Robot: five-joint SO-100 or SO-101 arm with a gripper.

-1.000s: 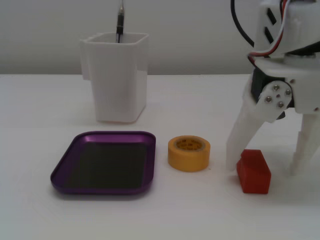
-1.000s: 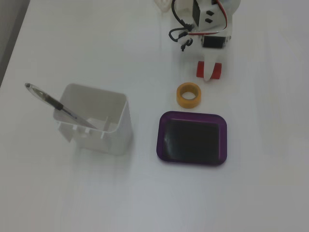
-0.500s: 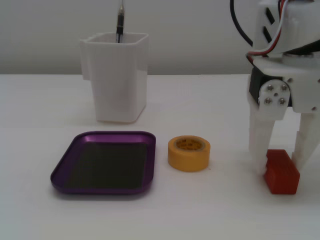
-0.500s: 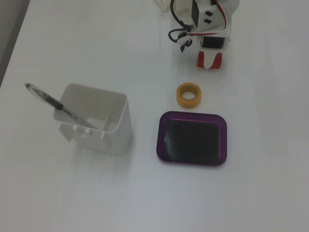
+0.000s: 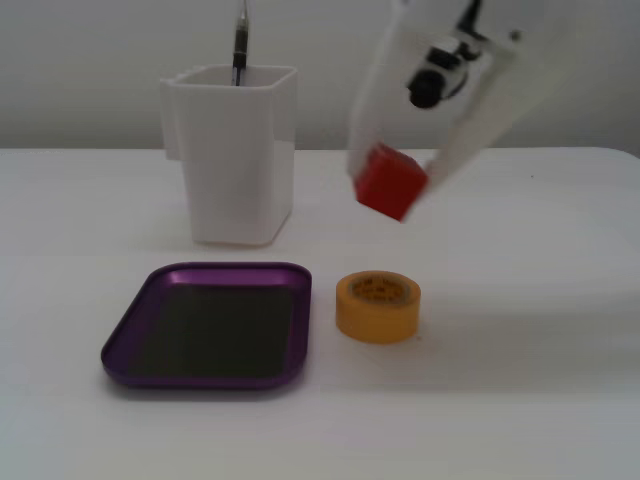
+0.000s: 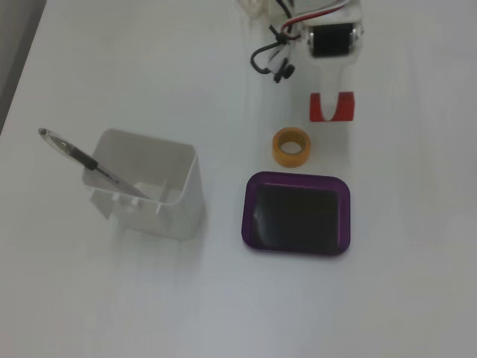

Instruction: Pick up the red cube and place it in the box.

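The red cube [image 5: 389,182] is held in the air by my white gripper [image 5: 395,180], above and a little in front of the yellow tape roll [image 5: 377,306]. In a fixed view from above, the cube [image 6: 320,109] shows on either side of the white gripper [image 6: 333,108], just beyond the tape roll [image 6: 291,146]. The gripper is shut on the cube. The purple box [image 5: 128,340] lies flat on the table at the front left, its dark inside bare. In a fixed view from above, the box [image 6: 297,179] lies just past the tape roll from the gripper.
A tall white plastic container [image 5: 234,150] with a pen [image 5: 240,45] in it stands behind the box; it also shows in a fixed view from above [image 6: 149,183]. Black cables [image 6: 272,60] hang by the arm. The table is white.
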